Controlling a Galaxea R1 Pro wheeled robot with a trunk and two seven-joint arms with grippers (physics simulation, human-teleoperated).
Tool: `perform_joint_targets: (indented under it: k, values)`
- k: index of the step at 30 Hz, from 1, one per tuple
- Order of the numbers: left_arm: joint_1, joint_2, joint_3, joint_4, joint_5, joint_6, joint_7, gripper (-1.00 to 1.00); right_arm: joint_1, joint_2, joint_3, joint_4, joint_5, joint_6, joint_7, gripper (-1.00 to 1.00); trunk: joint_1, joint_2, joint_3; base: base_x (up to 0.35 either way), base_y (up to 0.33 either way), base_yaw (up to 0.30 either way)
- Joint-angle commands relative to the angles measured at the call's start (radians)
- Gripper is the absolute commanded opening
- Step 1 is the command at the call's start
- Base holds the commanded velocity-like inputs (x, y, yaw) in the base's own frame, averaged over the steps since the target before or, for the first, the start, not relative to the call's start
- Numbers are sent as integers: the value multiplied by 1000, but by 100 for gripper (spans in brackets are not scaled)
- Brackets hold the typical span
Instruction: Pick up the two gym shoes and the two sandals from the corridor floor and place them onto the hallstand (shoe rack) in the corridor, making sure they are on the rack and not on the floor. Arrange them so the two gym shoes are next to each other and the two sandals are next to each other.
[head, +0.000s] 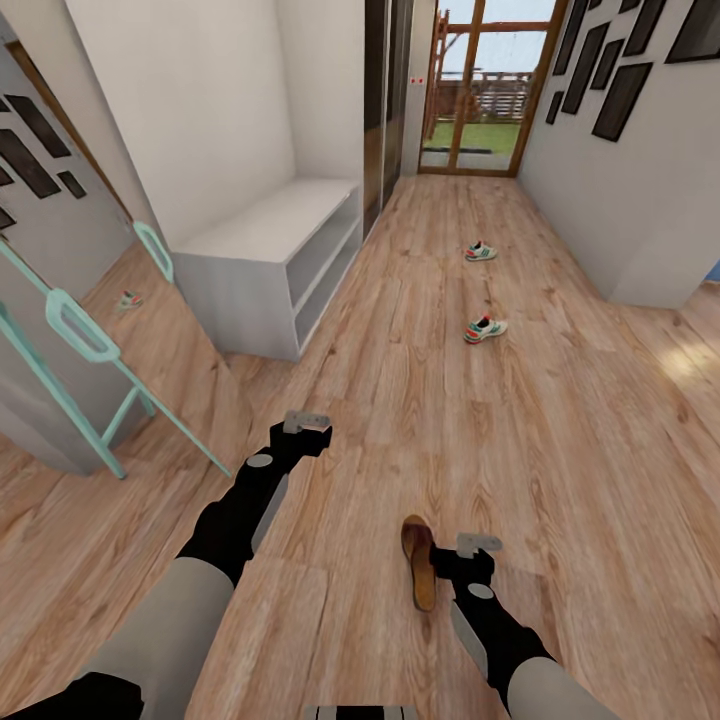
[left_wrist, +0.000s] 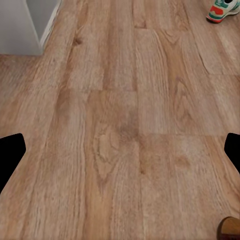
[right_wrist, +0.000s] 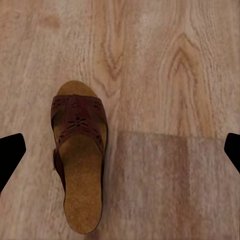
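One brown sandal lies flat on the corridor floor, just left of my right gripper. In the right wrist view the sandal sits off to one side beneath my open right gripper, whose dark fingertips stand wide apart and touch nothing. Two gym shoes rest apart on the floor further down the corridor. The pale hallstand stands against the left wall. My left gripper hovers open over bare planks, with one gym shoe at the frame's edge.
A mirror with a teal frame leans on the left wall beside the hallstand and reflects a shoe. Dark picture frames hang on the right wall. A glazed door closes the corridor's far end.
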Motion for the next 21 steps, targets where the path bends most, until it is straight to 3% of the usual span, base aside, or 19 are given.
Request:
perform_joint_targets:
  k: [1,9,21]
  values:
    - [0,0,-1,-1,-3,5,0,100,0,0,1,1,-2,-3,-3,100,0,0,-1,50,0,0]
    - [0,-1,-2,-1,-3,4,-2,100,0,0,1,1,-2,-3,-3,100,0,0,-1,52,3,0]
    - [-1,-1,-2,-1,-2,4,-3,100,0,0,1,0,-1,-3,-4,100,0,0,-3,239,128,6]
